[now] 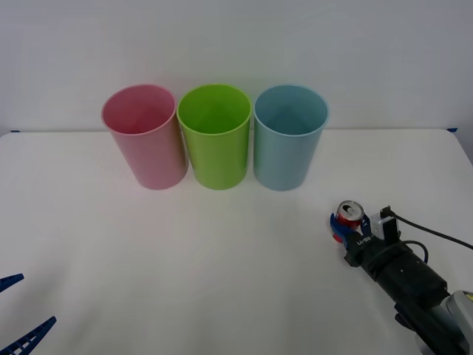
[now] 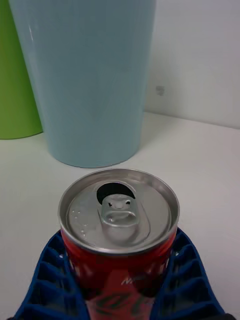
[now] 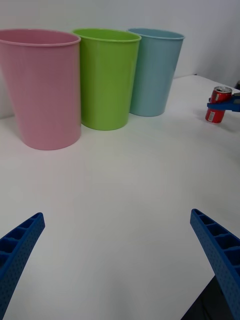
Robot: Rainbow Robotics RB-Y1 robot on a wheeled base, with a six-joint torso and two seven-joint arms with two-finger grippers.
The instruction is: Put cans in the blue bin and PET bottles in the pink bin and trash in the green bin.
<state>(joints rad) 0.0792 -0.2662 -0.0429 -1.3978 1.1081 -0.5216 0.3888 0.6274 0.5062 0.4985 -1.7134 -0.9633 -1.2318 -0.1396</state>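
The small red can (image 1: 349, 212) with a silver top stands upright on the white table at the right, a short way in front of the blue bin (image 1: 288, 148). My right gripper (image 1: 346, 223) is shut on the can, its blue fingers (image 2: 47, 270) hugging both sides of the can (image 2: 120, 225). The pink bin (image 1: 144, 144), green bin (image 1: 216, 148) and blue bin stand side by side at the back, all upright. My left gripper (image 1: 18, 309) hangs open over the front left corner, holding nothing. No PET bottles or trash are in view.
The white table (image 1: 222, 259) stretches bare between the bins and the grippers. A black cable (image 1: 436, 233) runs along the right arm. A white wall rises right behind the bins.
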